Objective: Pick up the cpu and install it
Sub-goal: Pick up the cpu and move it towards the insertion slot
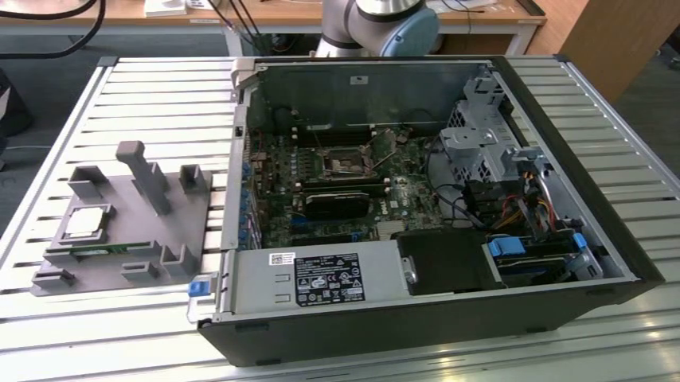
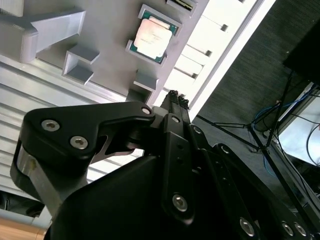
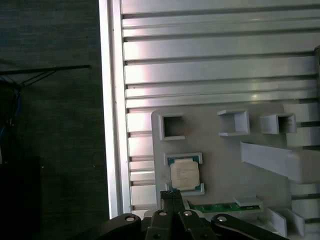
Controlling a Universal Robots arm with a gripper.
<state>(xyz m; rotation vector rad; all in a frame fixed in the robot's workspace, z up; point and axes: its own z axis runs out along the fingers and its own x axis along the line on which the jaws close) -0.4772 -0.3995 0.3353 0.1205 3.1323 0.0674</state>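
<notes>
Grey plastic tray (image 1: 115,232) lies on the slatted metal table (image 1: 159,95) at the exterior view's left. The cpu (image 1: 85,223) sits flat in a shallow square pocket of the tray, metal top up, green rim showing. Just beside it, along the tray's near edge, lies a green memory stick (image 1: 101,253). Several upright posts and small open boxes stand elsewhere on the tray.

In both wrist views the gripper (image 3: 172,194) (image 2: 175,96) looks down on the tray. Its two thin black fingers are pressed together and grasp nothing. In the first wrist view the tips appear close to the cpu (image 3: 184,175), on the side toward the memory stick (image 3: 222,206). Height above the tray: well clear. The second wrist view gives the cpu (image 2: 154,40) apart from the tips.

Centre of the exterior view: open black computer case (image 1: 425,326) lying on its side, with the motherboard (image 1: 409,195) exposed. The square socket (image 1: 345,165) holds no chip. A silver power supply (image 1: 308,278) is at the near wall. A metal drive cage (image 1: 473,147) is at the exterior view's right. The arm (image 1: 383,20) stands behind the case.
</notes>
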